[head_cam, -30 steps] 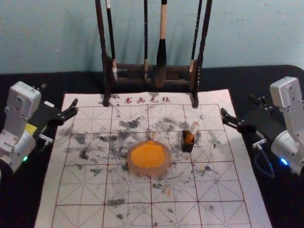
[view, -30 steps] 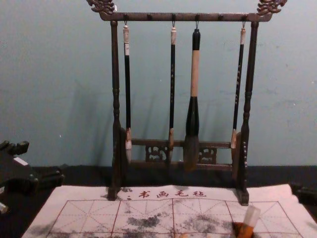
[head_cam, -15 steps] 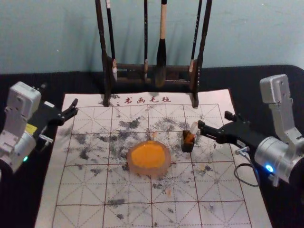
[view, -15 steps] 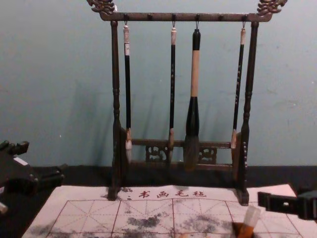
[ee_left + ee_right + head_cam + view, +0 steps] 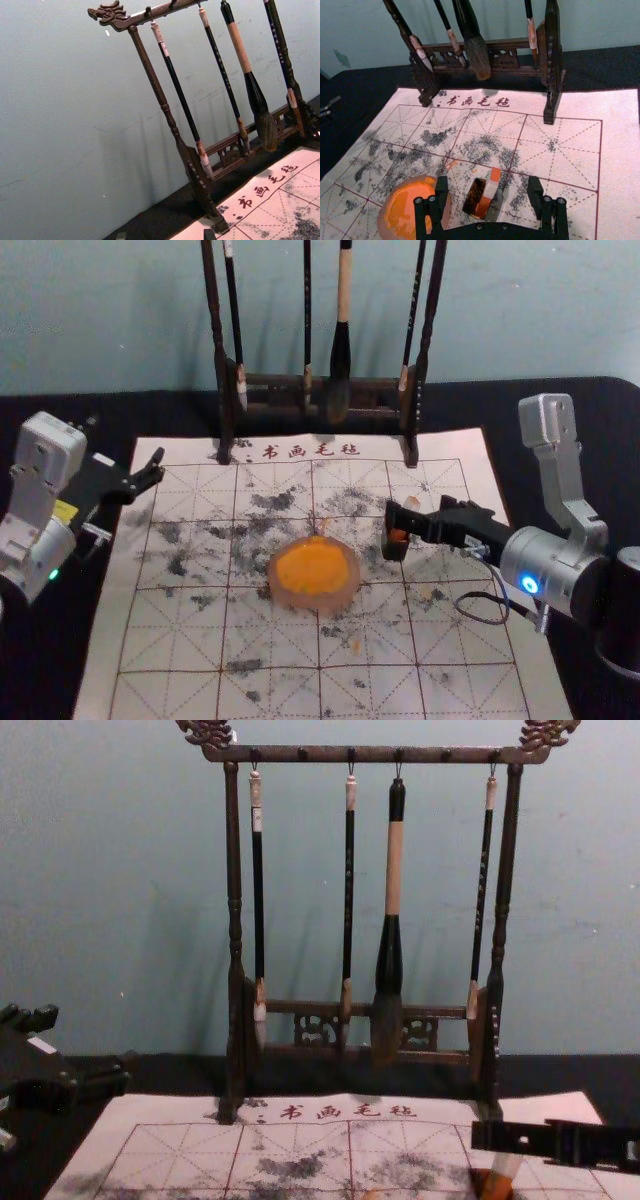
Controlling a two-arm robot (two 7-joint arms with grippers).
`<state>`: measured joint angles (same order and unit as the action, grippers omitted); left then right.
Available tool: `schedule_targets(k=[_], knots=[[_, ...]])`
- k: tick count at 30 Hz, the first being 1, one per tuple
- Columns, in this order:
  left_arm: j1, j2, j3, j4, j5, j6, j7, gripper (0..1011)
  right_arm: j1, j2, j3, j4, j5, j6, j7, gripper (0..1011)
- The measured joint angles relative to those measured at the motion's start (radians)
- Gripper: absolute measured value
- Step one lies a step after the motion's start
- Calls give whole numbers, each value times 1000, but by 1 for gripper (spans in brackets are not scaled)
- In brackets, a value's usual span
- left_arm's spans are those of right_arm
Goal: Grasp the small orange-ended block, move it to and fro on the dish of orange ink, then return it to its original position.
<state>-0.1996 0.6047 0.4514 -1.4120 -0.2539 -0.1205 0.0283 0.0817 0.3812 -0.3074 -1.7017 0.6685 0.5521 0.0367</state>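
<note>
Gaping by the block [image 5: 491, 189], the right pincer [image 5: 488, 183] has grasp, inking, return ahead. Left pincer [image 5: 88, 1045] gapes, ten o'clock from dish [image 5: 285, 596].

Chest view: dark wooden brush rack [image 5: 300, 754] spans mid-frame against a plain wall [image 5: 100, 870]. Three slim brushes [image 5: 257, 900] and one thick brush [image 5: 390, 870] hang from its top bar. Black-smudged calligraphy felt [image 5: 190, 1145], red-gridded, along the bottom, on the dark surface [image 5: 180, 1070]. Lower right: right gripper [image 5: 490, 1136] extends in from the frame edge, overlapping the orange-ended block [image 5: 500, 1180], which tilts rightward at its top. Left gripper [image 5: 92, 1045]: lower left, fingers apart.
</note>
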Motion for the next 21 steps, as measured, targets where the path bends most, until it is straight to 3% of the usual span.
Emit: schedule_targets(k=[7,17,21], knots=[[0,0,0,0,0,0,0,1001,24,-35,-7,35,5,14,-27,1000],[0,0,0,0,0,0,0,1001,41,-59,-12,63,3,11,-41,1000],[0,0,0,0,0,0,0,1001,45,-62,-18,67,-17,-3,-44,1000]])
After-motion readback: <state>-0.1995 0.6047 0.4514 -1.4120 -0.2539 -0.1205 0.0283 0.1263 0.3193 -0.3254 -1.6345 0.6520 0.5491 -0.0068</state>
